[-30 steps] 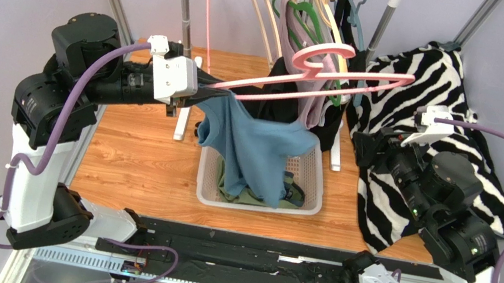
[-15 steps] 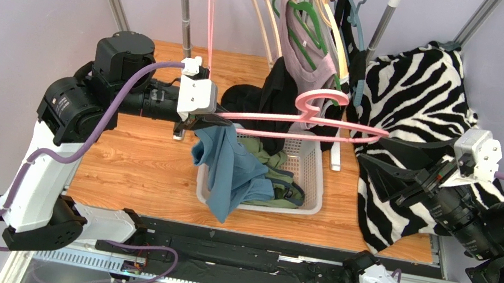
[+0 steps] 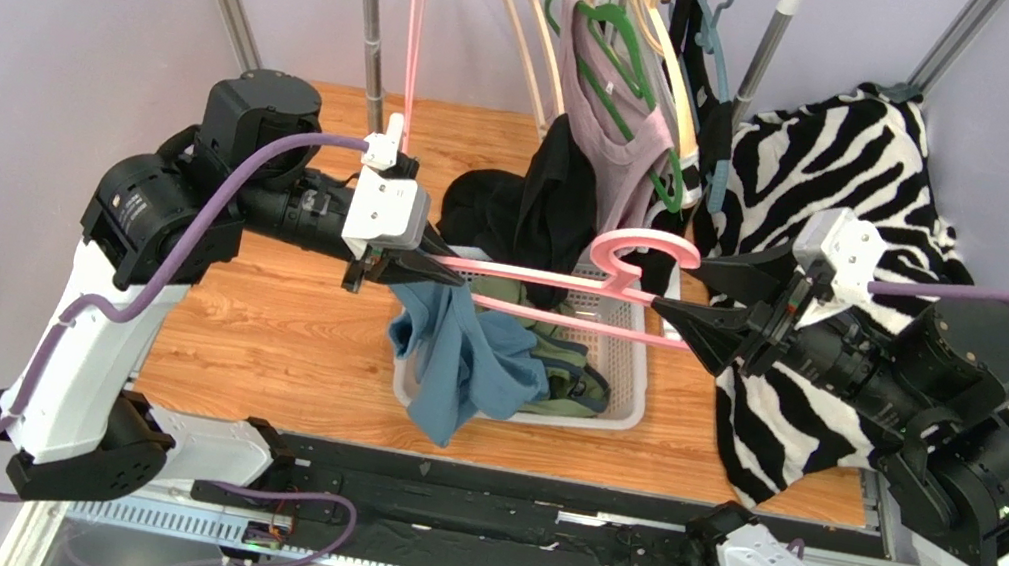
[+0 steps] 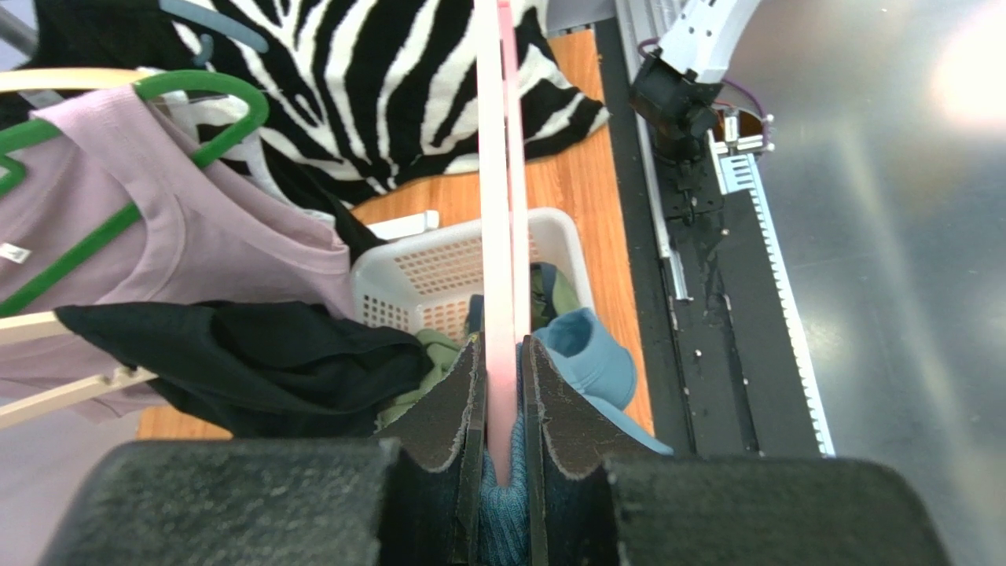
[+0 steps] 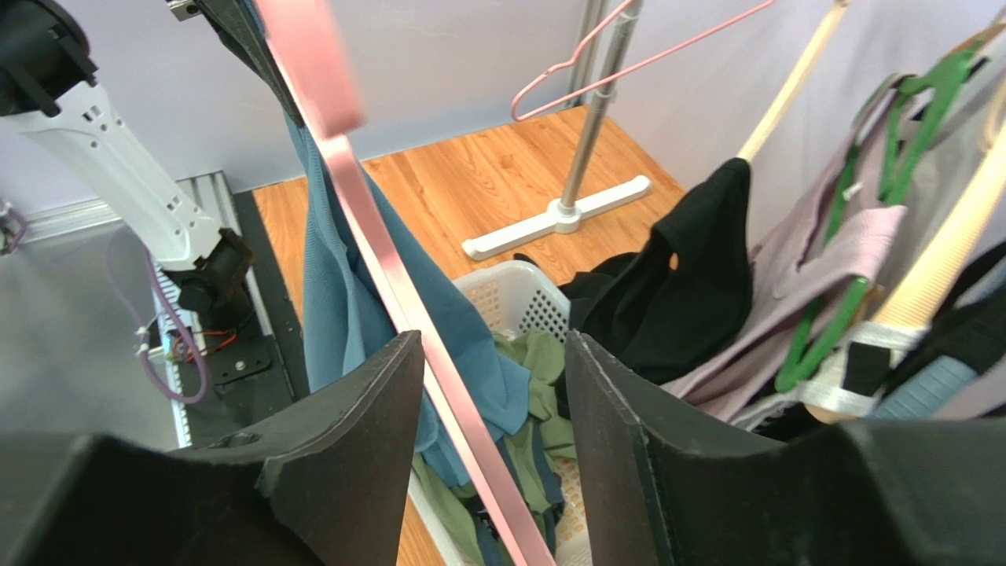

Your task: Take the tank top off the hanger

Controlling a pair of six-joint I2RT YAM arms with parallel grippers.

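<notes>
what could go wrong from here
1. The top bunches right at the left gripper, which is shut on the hanger; cloth may be pinched in and refuse to slide off.
2. The right gripper stands open around the thin hanger; closing off-centre could twist it loose.
3. The top drapes over the basket rim and might land outside.

Left fingers (image 4: 449,407) pinched tight on pink hanger (image 4: 498,177), bar running straight up frame. Blue tank top (image 4: 587,354) bunched against fingers, over white basket (image 4: 413,277) on wooden desk (image 4: 579,177). Black garment (image 4: 260,366), lilac top (image 4: 177,212) on green hanger (image 4: 213,112) at left. Zebra fabric (image 4: 390,71) at top.
</notes>
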